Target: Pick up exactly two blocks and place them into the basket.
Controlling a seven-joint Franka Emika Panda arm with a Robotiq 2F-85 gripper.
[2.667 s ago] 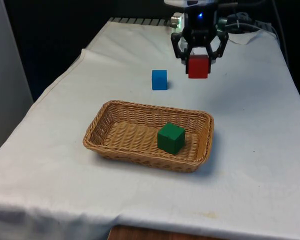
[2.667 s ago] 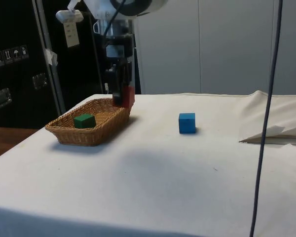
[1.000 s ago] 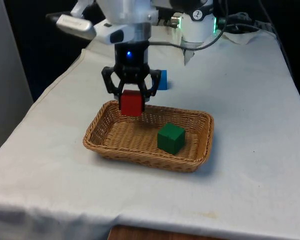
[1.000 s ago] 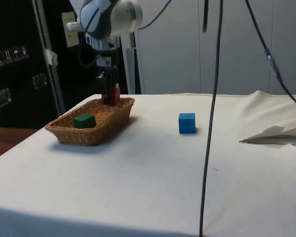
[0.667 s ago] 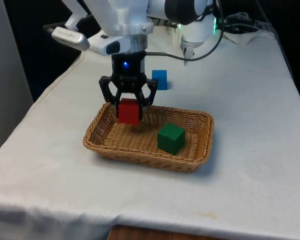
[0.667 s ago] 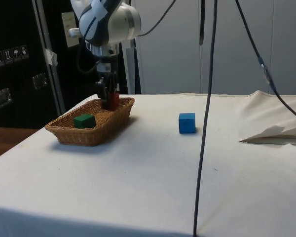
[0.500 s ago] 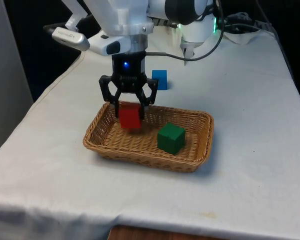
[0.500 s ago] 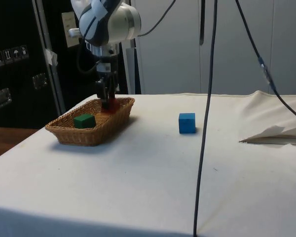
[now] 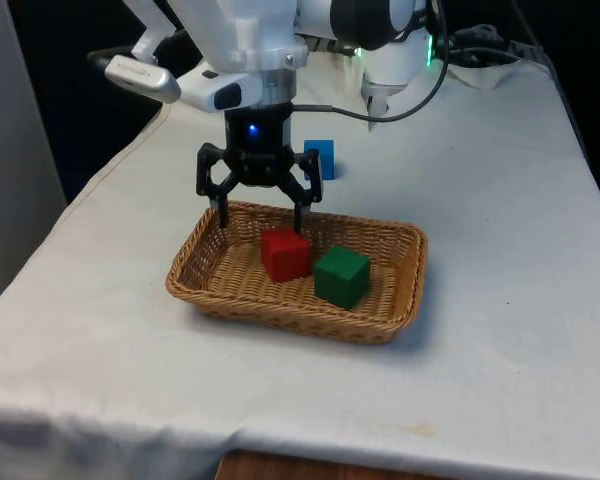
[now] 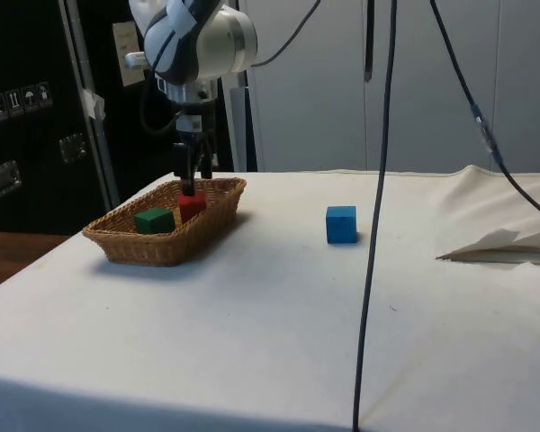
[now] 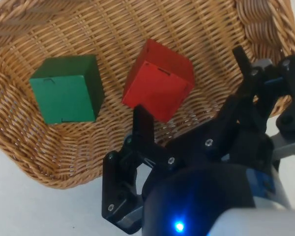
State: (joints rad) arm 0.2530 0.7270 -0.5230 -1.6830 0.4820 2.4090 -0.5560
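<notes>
We see a red wooden cube (image 9: pixel 285 255) lying in the rectangular woven wicker basket (image 9: pixel 220 300), just beside a green wooden cube (image 9: pixel 341 276) on the front view's right. The wrist view shows a narrow gap between the two cubes and the red one turned at an angle. The black two-finger gripper (image 9: pixel 260 209) hangs above the red cube, fingers spread and holding nothing. A blue cube (image 10: pixel 341 224) sits on the white tablecloth (image 9: pixel 500 230), well apart from the basket in the side view.
</notes>
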